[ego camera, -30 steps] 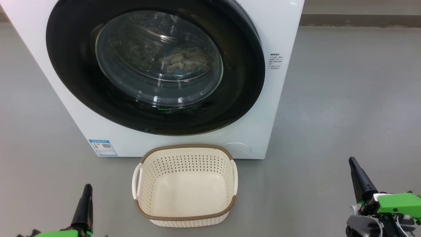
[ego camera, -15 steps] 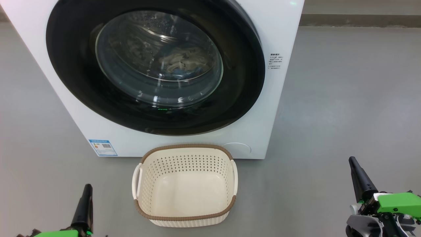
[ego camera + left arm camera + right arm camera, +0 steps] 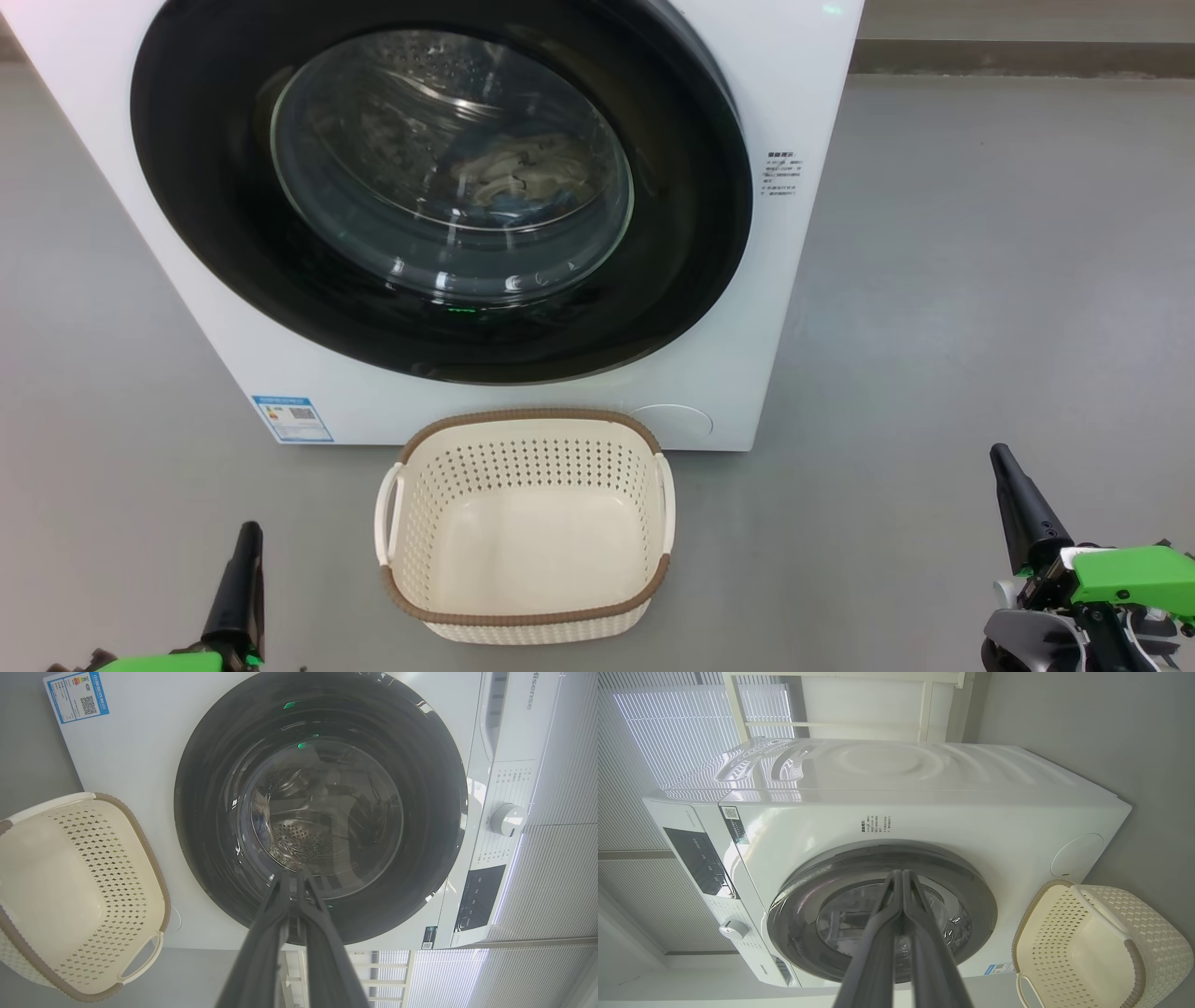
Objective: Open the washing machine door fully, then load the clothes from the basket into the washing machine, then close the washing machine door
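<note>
The white washing machine stands ahead with its round black-rimmed door closed flat against the front. Through the glass window I see the clothes, pale and blue fabric lying inside the drum. The cream basket with a brown rim sits on the floor before the washer, with nothing in it. My left gripper rests low at the left, shut and holding nothing. My right gripper rests low at the right, also shut and holding nothing. Both stand well apart from the basket and the door.
Grey floor spreads around the washer, with open room to the right. A blue label marks the washer's lower left front. A control panel with a knob sits at the washer's top. A slatted wall rises behind.
</note>
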Controlling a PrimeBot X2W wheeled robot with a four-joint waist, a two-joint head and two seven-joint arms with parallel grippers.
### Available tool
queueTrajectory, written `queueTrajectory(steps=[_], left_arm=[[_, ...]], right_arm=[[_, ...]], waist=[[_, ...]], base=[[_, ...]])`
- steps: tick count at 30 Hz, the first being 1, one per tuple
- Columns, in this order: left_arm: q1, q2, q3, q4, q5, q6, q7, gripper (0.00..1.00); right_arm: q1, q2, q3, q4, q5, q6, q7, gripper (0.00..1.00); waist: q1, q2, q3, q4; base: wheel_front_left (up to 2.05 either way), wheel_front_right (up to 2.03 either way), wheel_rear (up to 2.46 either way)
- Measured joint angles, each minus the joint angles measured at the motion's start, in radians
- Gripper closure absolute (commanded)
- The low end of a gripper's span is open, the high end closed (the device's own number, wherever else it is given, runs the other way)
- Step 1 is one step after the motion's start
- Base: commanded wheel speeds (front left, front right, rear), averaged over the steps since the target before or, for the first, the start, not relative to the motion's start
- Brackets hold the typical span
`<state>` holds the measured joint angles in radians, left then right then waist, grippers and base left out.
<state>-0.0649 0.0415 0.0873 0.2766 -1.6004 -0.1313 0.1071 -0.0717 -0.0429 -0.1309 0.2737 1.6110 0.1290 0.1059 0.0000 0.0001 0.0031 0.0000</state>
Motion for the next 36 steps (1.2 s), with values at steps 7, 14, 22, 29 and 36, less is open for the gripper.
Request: queueTrajectory(steps=[7,14,22,29,36], left_arm=[[0.0,0.0,0.0,0.0,0.0,0.0,0.0,1.0],[0.0,0.0,0.0,0.0,0.0,0.0,0.0,1.0],[0.0,0.0,0.0,0.0,0.0,0.0,0.0,1.0],[0.0,0.0,0.0,0.0,0.0,0.0,0.0,1.0],[0.0,0.0,0.0,0.0,0.0,0.0,0.0,1.0]], right_arm=[[0.0,0.0,0.0,0.0,0.0,0.0,0.0,1.0],[0.0,0.0,-0.001,0.0,0.0,0.0,0.0,1.0],[0.0,0.001,-0.001,0.0,0.0,0.0,0.0,1.0],[0.0,0.001,-0.001,0.0,0.0,0.0,0.0,1.0],[0.0,0.001,-0.001,0.0,0.0,0.0,0.003,1.0]], waist=[[0.0,0.0,0.0,0.0],[0.0,0.0,0.0,0.0],[0.0,0.0,0.0,0.0],[0.0,0.0,0.0,0.0],[0.0,0.0,0.0,0.0]], base=[[0.0,0.0,0.0],[0.0,0.0,0.0],[0.0,0.0,0.0],[0.0,0.0,0.0],[0.0,0.0,0.0]])
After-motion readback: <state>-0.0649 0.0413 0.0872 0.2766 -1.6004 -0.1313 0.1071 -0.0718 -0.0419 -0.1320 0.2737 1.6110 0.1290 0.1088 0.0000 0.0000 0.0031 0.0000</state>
